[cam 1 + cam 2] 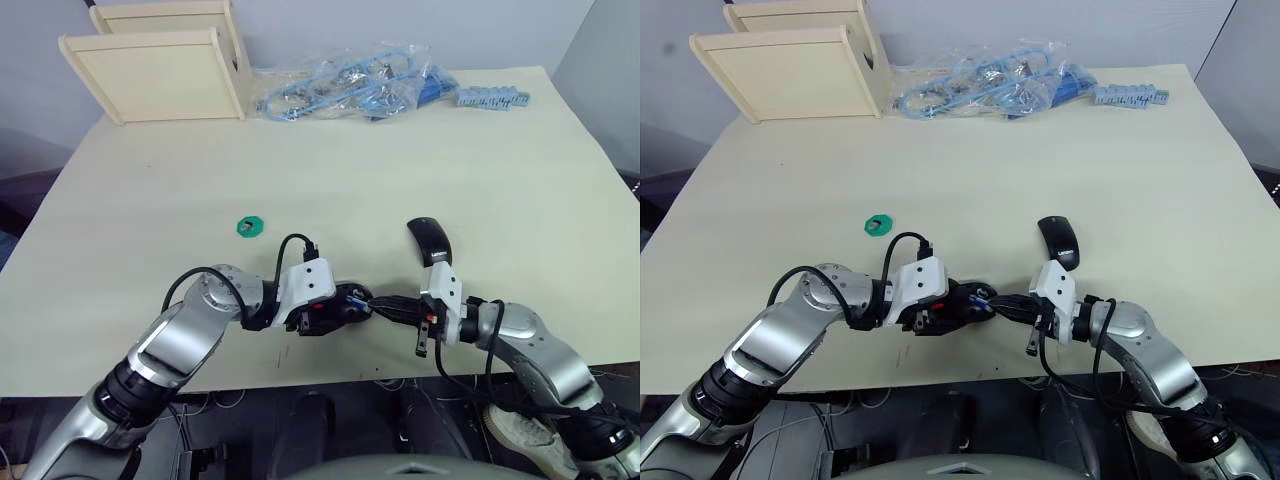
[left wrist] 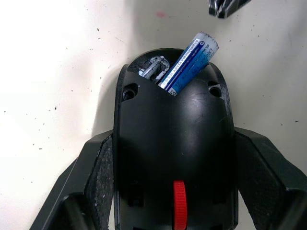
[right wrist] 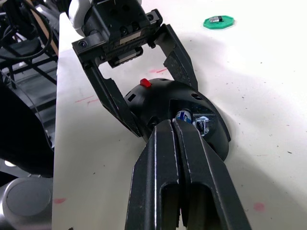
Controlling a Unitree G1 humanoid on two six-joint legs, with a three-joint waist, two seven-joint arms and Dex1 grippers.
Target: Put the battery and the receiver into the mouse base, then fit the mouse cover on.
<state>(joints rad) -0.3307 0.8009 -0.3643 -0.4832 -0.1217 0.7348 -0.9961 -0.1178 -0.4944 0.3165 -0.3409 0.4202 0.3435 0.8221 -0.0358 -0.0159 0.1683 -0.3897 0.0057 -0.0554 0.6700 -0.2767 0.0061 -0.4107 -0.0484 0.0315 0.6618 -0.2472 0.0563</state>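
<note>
Near the table's (image 1: 330,170) front edge, the mouse base (image 2: 173,158) is clamped by the left gripper (image 2: 175,191); the battery (image 2: 188,63) sits tilted in it, just off the closed right gripper (image 3: 180,125). Just behind lies the mouse cover (image 1: 431,241).

- One mouse base (image 2: 173,158), black with a red wheel.
- One blue battery (image 2: 189,62).
- One mouse cover (image 1: 430,241), smooth black.
- One green disc (image 1: 249,227).
- One pale wooden rack (image 1: 160,70).
- One clear bag of blue parts (image 1: 345,88).
- One bench (image 1: 330,170).

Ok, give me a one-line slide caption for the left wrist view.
Left gripper clamps the mouse base while the battery sits tilted, half in its slot.
</note>
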